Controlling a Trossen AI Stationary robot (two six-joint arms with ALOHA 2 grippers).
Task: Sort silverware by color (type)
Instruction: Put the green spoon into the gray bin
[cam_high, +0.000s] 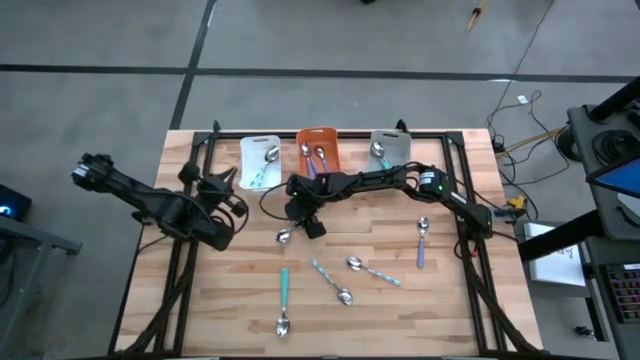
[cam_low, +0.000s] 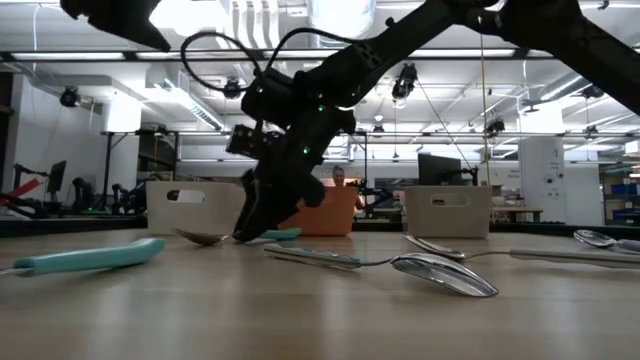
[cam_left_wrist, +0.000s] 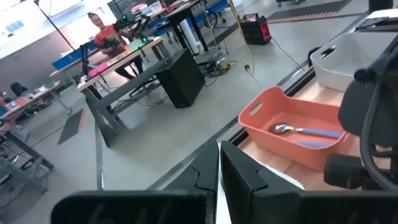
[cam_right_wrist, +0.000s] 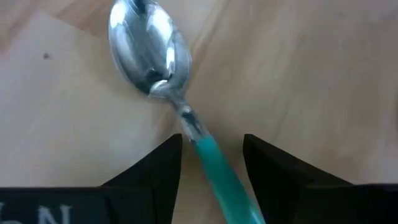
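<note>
Pale butcher-block planks are covering the table (cam_high: 400, 300), and the right gripper (cam_high: 305, 222) is reaching down near its middle. Its two dark fingers (cam_right_wrist: 155, 168) are standing parted on either side of a teal-handled spoon (cam_right_wrist: 186, 118), the handle running up between them and the shiny bowl lying just ahead on the wood. Whether the pads are touching the handle cannot be told; the jaws are not clenched. In the low view this gripper is pressing down to the table with the spoon's bowl showing beside it.

Outward from there, four more spoons are lying loose on the near half of the table: a second teal spoon (cam_high: 283, 298), a pale-blue spoon (cam_high: 331, 282) just beside it, another pale-blue spoon (cam_high: 372, 270) with its bowl close by, and a purple spoon (cam_high: 422, 242) well apart toward the right.

Along the far edge three bins are sitting in a row: the white bin (cam_high: 260, 158) holding a pale-blue spoon, the orange bin (cam_high: 318, 150) holding purple ones, and the grey bin (cam_high: 390, 147) holding at least one spoon.

The left gripper (cam_high: 222, 198) is waiting at the left side near the white bin, its fingers pressed together on nothing.
</note>
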